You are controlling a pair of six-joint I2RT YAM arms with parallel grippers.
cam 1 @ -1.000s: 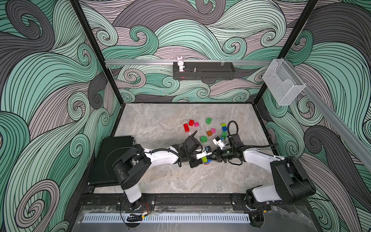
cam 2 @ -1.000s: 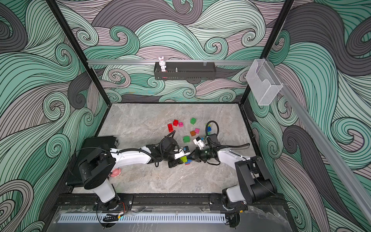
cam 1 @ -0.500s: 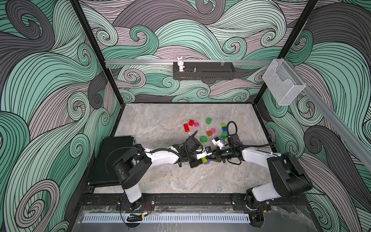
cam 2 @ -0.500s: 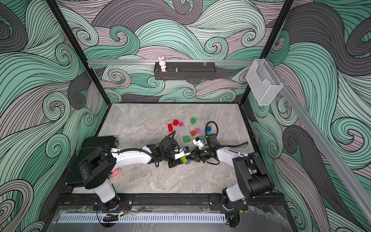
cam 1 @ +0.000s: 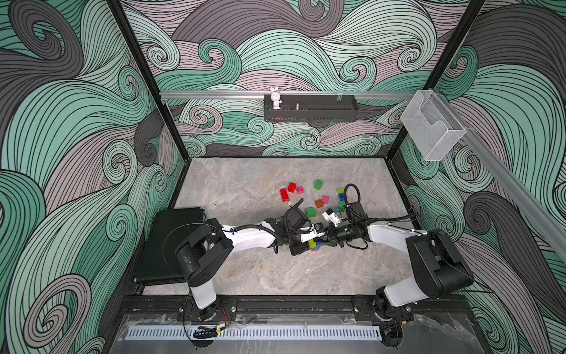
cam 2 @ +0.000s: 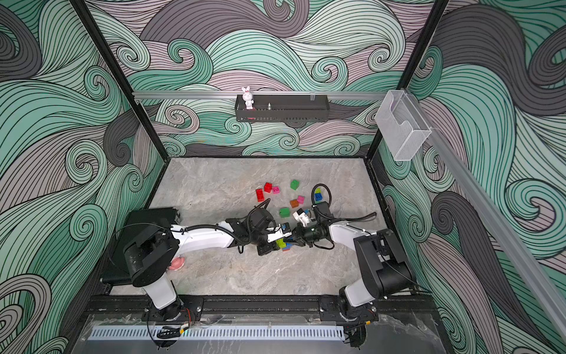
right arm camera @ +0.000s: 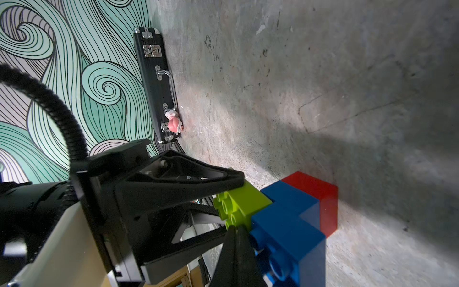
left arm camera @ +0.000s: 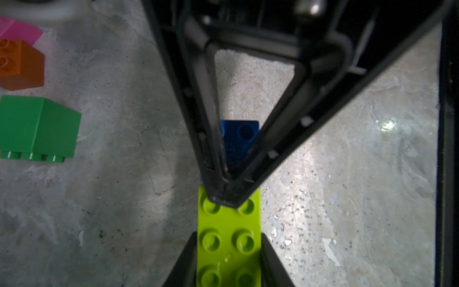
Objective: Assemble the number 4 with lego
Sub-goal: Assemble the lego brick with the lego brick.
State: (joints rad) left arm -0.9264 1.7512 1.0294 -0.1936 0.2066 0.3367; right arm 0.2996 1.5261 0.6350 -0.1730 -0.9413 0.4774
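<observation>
You are working over a grey, marbled stone-look tabletop [cam 1: 245, 184], matt and scuffed with pale flecks up close. Swirling wallpaper in teal, mauve and charcoal is wrapping the cell on the left, far and right sides. On the far wall a black slotted metal shelf [cam 1: 311, 112] is carrying a white rabbit figurine [cam 1: 275, 97] at its left end, and a white wire-mesh bin [cam 1: 432, 128] is hanging from the right rail. A black hard case [right arm camera: 151, 82] with chrome latches and a handle is lying flat at the left edge, with a small pink figurine [right arm camera: 174, 124] just beside it. Your lego is sitting in two groups. Beyond mid-table, glossy loose pieces are lying scattered: a long red brick [cam 1: 284, 195], a green brick [left arm camera: 37, 124] tipped on its side, an orange brick [left arm camera: 22, 64] and a pink brick [left arm camera: 22, 31]. Nearer, between the arms, your left gripper [left arm camera: 228, 234] is clamping a lime brick [right arm camera: 244, 198], two studs wide, by its long sides, with the fingers snug against the plastic. That lime brick is butting onto a blue brick [right arm camera: 285, 223], and a red brick [right arm camera: 323, 196] is touching the blue one behind. Your right gripper [left arm camera: 226, 201] is pinched fully together, holding nothing, its tip resting against the lime brick's end studs beside the blue.
</observation>
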